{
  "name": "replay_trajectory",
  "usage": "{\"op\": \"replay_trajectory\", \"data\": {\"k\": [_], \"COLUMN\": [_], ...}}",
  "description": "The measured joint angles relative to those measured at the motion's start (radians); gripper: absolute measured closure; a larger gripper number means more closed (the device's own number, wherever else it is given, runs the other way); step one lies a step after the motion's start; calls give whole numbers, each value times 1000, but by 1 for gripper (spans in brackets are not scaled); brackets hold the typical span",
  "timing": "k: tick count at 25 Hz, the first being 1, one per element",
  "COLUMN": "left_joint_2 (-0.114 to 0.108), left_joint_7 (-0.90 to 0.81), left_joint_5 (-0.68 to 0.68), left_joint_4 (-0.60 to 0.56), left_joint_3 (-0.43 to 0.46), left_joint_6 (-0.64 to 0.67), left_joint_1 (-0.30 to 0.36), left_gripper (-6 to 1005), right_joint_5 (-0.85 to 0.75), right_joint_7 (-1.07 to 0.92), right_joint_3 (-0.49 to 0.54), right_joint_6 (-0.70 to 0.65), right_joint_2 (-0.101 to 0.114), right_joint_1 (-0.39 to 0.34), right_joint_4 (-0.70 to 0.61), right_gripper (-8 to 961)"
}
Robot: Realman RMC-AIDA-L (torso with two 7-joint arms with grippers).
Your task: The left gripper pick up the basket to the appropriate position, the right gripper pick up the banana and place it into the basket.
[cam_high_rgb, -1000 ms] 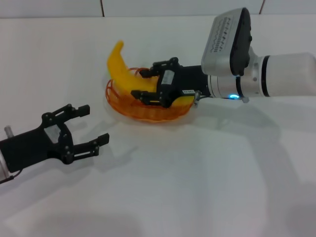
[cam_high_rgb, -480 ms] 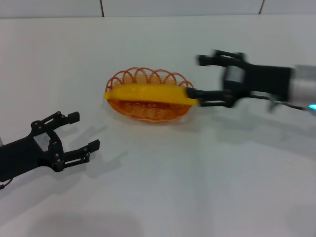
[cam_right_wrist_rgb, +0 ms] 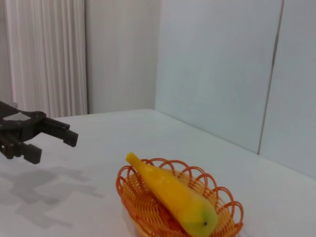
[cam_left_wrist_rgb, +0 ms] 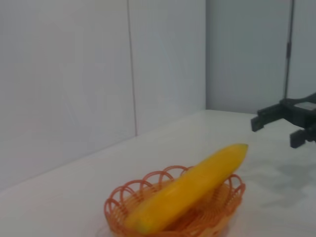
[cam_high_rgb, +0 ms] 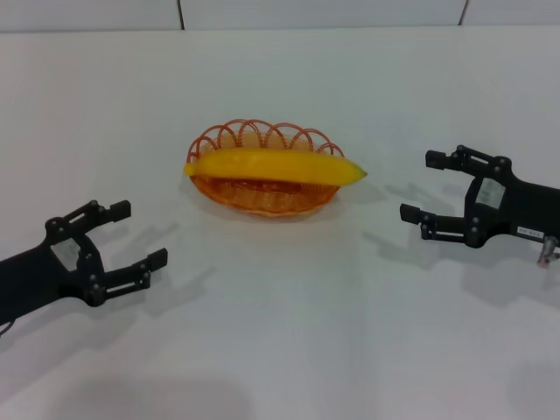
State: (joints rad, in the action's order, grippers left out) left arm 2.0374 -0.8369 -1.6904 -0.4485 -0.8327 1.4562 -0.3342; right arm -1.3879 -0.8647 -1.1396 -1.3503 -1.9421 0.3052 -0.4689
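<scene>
The yellow banana (cam_high_rgb: 273, 165) lies lengthwise across the orange wire basket (cam_high_rgb: 262, 197) in the middle of the white table, its ends jutting over the rim. It also shows in the left wrist view (cam_left_wrist_rgb: 190, 189) and the right wrist view (cam_right_wrist_rgb: 173, 194), lying in the basket (cam_left_wrist_rgb: 118, 207) (cam_right_wrist_rgb: 131, 200). My right gripper (cam_high_rgb: 430, 186) is open and empty, well to the right of the basket. My left gripper (cam_high_rgb: 136, 234) is open and empty at the front left, apart from the basket.
The white table (cam_high_rgb: 289, 332) stretches around the basket. A pale wall with seams stands behind it (cam_high_rgb: 262, 13). Each wrist view shows the other arm's gripper far off (cam_left_wrist_rgb: 289, 123) (cam_right_wrist_rgb: 34, 133).
My right gripper has let go of the banana and drawn back to the right. The banana has settled flat across the basket. My left gripper has drawn back slightly toward the front left.
</scene>
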Motion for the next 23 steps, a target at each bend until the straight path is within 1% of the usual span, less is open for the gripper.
{"op": "replay_trajectory", "data": {"k": [16, 23], "left_joint_2": [4, 6], "left_joint_7": [23, 24], "left_joint_5": [0, 0], "left_joint_4": [7, 7], "left_joint_3": [9, 11], "left_joint_6": [0, 0], "left_joint_1": [-7, -10], "left_gripper": [108, 108], "right_joint_5": [0, -2], "right_joint_7": [-1, -3], "right_joint_3": [-5, -7], "right_joint_6": [5, 21], "right_joint_2": [-8, -17], "right_joint_1": [19, 28], "right_joint_4": [10, 10], "right_gripper": [65, 65]}}
